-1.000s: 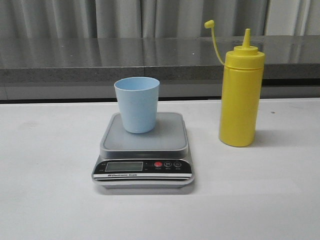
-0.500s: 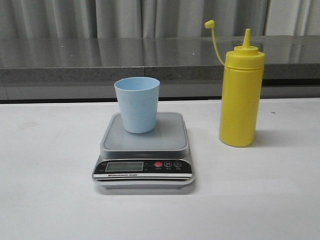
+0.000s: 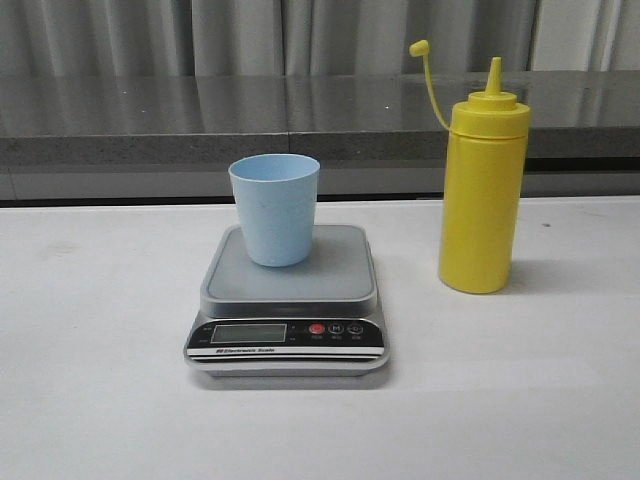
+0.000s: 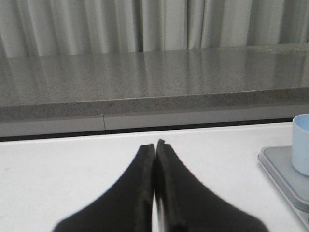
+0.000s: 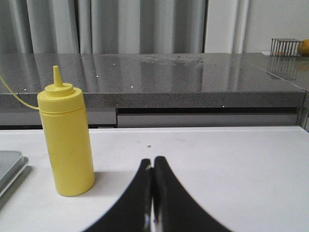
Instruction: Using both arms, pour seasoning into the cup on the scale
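The small words on the scale (image 3: 287, 335) are too tiny to read, and its screen looks blank. In the left wrist view, the picture's edge cuts off the cup (image 4: 301, 144) and most of the scale. In the right wrist view, only a corner of the scale shows, and the bottle (image 5: 66, 134) string runs out of the picture.
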{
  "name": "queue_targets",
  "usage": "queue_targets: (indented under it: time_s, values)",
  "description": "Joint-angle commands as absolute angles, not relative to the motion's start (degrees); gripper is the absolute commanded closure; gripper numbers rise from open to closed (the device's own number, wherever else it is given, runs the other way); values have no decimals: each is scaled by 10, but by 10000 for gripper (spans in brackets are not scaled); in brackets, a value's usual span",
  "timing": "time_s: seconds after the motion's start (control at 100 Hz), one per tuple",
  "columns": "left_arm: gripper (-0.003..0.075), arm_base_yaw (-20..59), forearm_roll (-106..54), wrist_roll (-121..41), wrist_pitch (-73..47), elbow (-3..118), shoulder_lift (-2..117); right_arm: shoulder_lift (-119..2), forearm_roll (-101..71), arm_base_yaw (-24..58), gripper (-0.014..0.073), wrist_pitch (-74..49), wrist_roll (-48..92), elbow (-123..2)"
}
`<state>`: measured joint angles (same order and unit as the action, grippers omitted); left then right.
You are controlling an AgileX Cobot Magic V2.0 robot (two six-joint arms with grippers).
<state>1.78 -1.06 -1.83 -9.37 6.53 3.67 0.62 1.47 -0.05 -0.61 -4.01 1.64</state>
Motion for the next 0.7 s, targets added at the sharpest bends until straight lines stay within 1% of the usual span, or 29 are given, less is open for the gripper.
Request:
queue_targets:
  time_s: [0.0, 0.12, 0.23, 0.26, 0.69]
  values:
    - [741, 6, -13, -13, -36, 51, 17, 19, 21, -2, 662, 39, -38, 6]
    - [741, -6, -15, -13, -21, 10, -21, 19, 21, -2, 662, 39, -38, 6]
    - [741, -13, -21, -13, 19, -25, -21, 19, 21, -2, 662, 39, -38, 6]
    - [741, -13, -21, -13, 0, -23, -21, 18, 21, -2, 662, 39, -38, 6]
    - [741, -9, -27, -13, 0, -23, -21, 18, 21, -2, 662, 37, -38, 6]
